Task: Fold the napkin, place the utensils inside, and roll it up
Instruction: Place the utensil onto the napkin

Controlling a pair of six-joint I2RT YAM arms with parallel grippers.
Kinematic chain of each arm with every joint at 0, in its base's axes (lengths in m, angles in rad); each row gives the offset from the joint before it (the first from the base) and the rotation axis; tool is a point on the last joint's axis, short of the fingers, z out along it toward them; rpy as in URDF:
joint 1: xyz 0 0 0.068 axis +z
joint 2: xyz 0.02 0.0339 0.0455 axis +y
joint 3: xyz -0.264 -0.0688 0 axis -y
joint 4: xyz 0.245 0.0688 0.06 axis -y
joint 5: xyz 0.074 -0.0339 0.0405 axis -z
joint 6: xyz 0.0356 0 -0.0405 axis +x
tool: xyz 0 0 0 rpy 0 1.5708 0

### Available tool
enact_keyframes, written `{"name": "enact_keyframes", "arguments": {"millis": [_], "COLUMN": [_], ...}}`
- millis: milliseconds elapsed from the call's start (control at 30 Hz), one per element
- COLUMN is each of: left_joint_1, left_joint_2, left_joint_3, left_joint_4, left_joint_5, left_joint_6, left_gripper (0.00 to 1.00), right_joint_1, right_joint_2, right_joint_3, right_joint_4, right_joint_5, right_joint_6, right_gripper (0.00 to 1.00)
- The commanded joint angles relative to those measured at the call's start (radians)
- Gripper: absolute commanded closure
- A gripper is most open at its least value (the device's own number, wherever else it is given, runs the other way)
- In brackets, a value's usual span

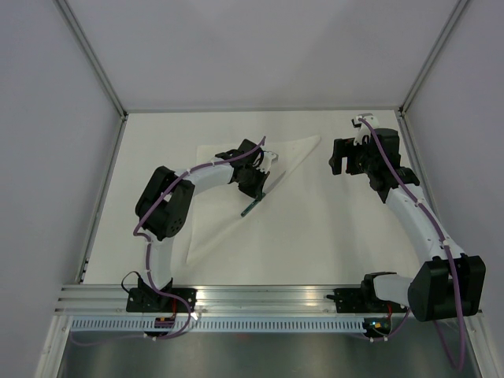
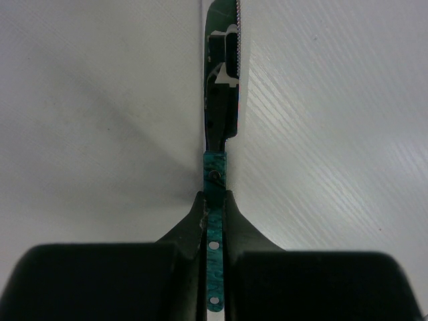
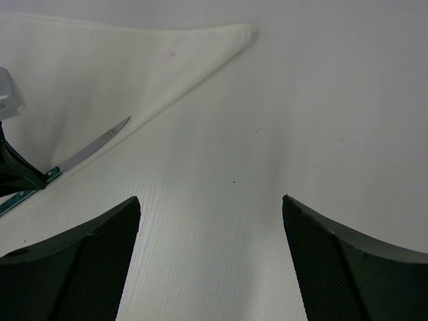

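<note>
The white napkin [image 1: 224, 169] lies folded into a triangle left of the table's middle, its long edge running diagonally; it also shows in the right wrist view [image 3: 100, 67] and the left wrist view [image 2: 93, 100]. My left gripper [image 1: 258, 187] is shut on a knife [image 2: 219, 100] with a teal handle [image 2: 214, 227]. The serrated blade points away along the napkin's diagonal edge, low over it. The handle end [image 1: 249, 208] sticks out below the gripper. The blade [image 3: 100, 142] shows in the right wrist view. My right gripper [image 1: 340, 157] [image 3: 210, 221] is open and empty over bare table right of the napkin's far corner [image 3: 246, 30].
The white table [image 1: 331, 236] is walled by grey panels at the left, back and right. An aluminium rail [image 1: 260, 298] with both arm bases runs along the near edge. No other utensils show.
</note>
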Motion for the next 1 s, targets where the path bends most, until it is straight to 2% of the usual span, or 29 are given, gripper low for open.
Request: {"name": "enact_keyframes", "arguments": {"millis": [0, 33, 233, 600, 767, 867, 933, 967], "left_joint_1": [-0.003, -0.005, -0.003, -0.006, -0.006, -0.005, -0.003, 0.003], "left_joint_2": [-0.029, -0.034, -0.055, -0.091, -0.153, -0.233, -0.299, -0.366], "left_joint_3": [0.016, 0.016, 0.026, 0.082, 0.098, 0.111, 0.122, 0.136], "left_joint_4": [-0.009, -0.009, -0.019, -0.041, -0.047, -0.059, -0.070, -0.097], "left_joint_5": [-0.021, -0.031, -0.044, -0.005, 0.002, -0.063, -0.124, -0.217], "left_joint_6": [-0.007, -0.007, -0.006, -0.006, -0.032, -0.070, -0.128, -0.154], "left_gripper": [0.95, 0.90, 0.75, 0.61, 0.56, 0.53, 0.50, 0.48], "right_joint_1": [0.006, 0.006, 0.006, 0.006, 0.005, 0.015, 0.081, 0.115], "right_joint_2": [-0.009, -0.009, -0.009, -0.012, -0.019, -0.016, 0.003, 0.007], "right_joint_3": [0.042, 0.040, 0.040, 0.040, 0.043, 0.077, 0.100, 0.114], "right_joint_4": [-0.008, -0.010, -0.010, -0.011, -0.016, -0.026, -0.029, -0.013], "right_joint_5": [0.019, 0.019, 0.015, 0.019, -0.009, -0.079, -0.112, -0.094], "right_joint_6": [0.001, 0.001, 0.001, 0.001, 0.001, 0.011, -0.033, -0.043], "right_gripper": [0.09, 0.09, 0.09, 0.09, 0.09, 0.08, 0.08, 0.08]}}
